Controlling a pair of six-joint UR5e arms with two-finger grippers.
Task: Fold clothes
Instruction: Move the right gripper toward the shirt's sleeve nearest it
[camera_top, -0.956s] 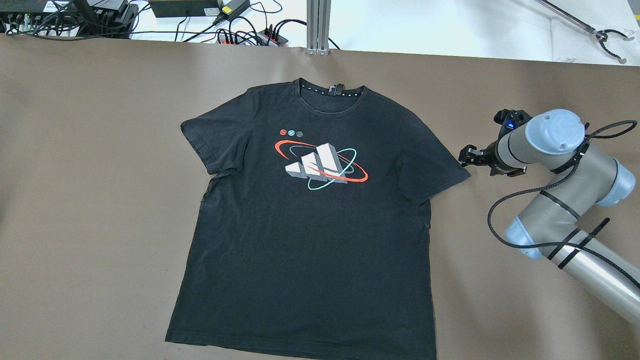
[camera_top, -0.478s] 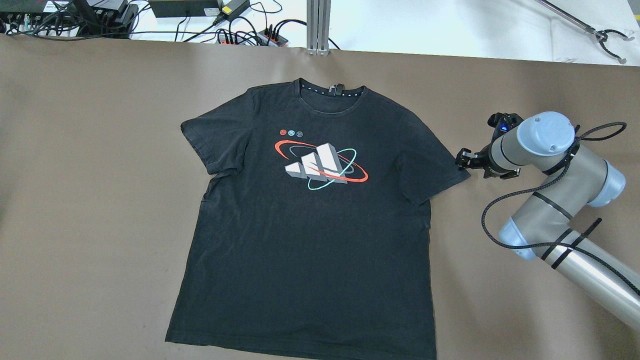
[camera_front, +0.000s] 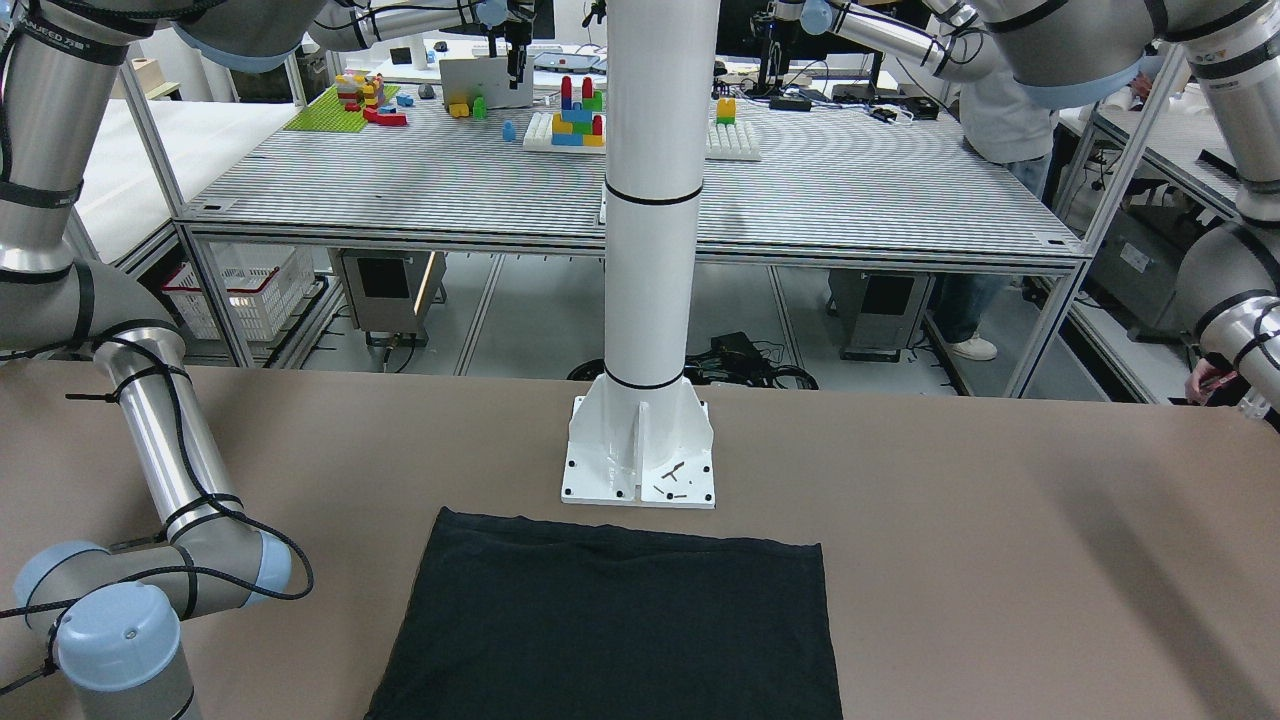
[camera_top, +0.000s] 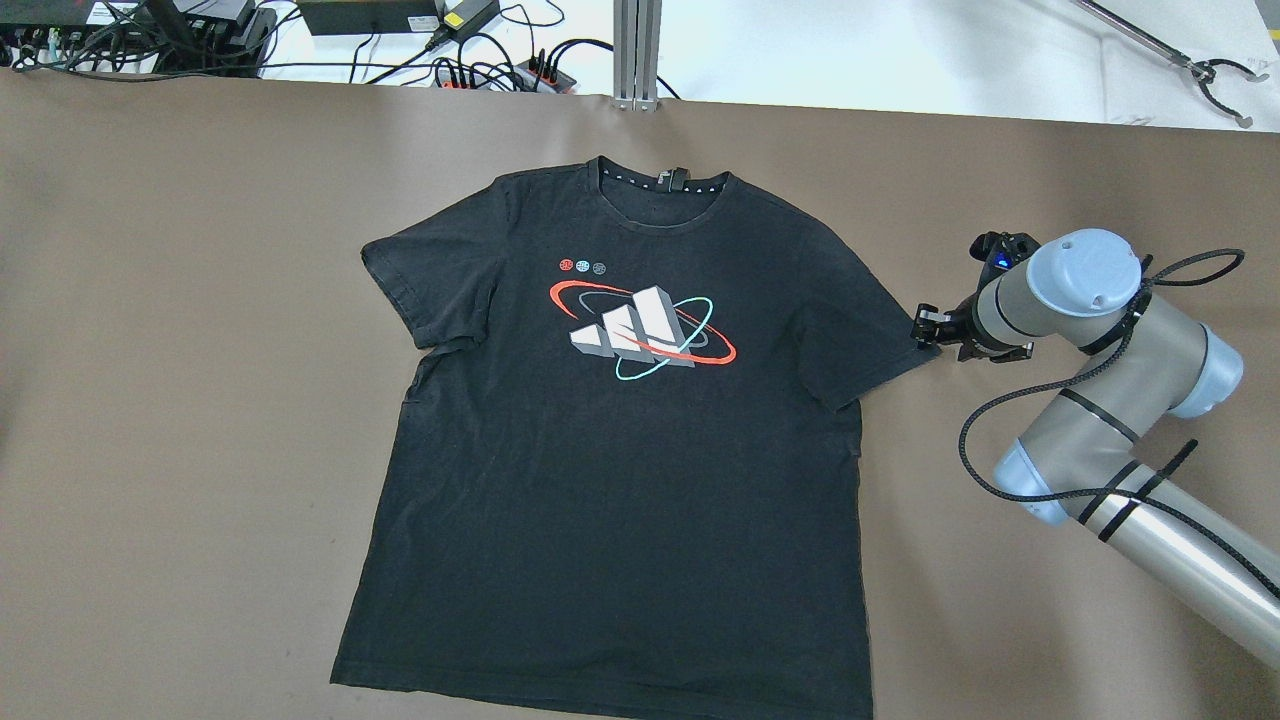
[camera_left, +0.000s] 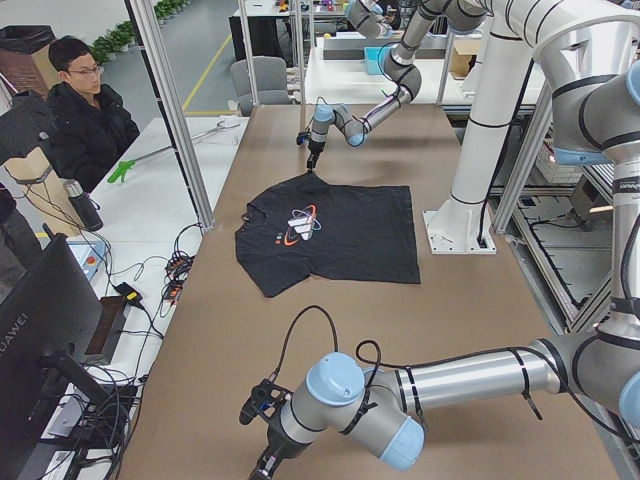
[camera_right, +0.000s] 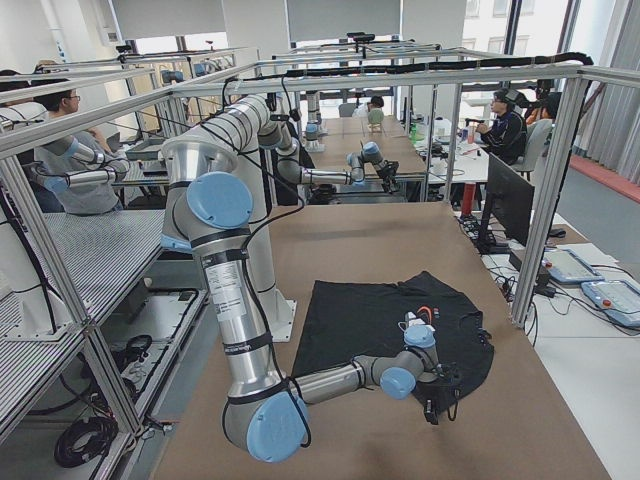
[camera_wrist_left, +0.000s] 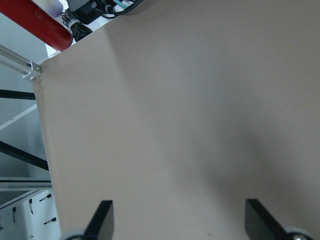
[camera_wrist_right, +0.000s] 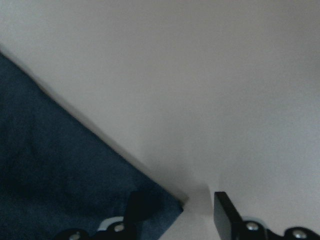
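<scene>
The shirt (camera_top: 620, 450) lies flat and face up on the worktop (camera_top: 180, 400), not yet folded. Its hem sits just short of the pillar (camera_front: 650, 250) and its collar is at the opposite end, so its long axis runs straight away from the robot.

The right claw (camera_top: 925, 330) is at the tip of the shirt's right sleeve (camera_top: 865, 330), which sticks out sideways toward it. Its jaws are apart and straddle the sleeve corner, one over cloth and one over bare worktop, gripping nothing yet.

The left claw (camera_wrist_left: 177, 217) is also apart and empty, well off the shirt's other side. The right arm is much nearer, so the first pinch is probably this sleeve corner, carried across toward the shirt's middle.
</scene>
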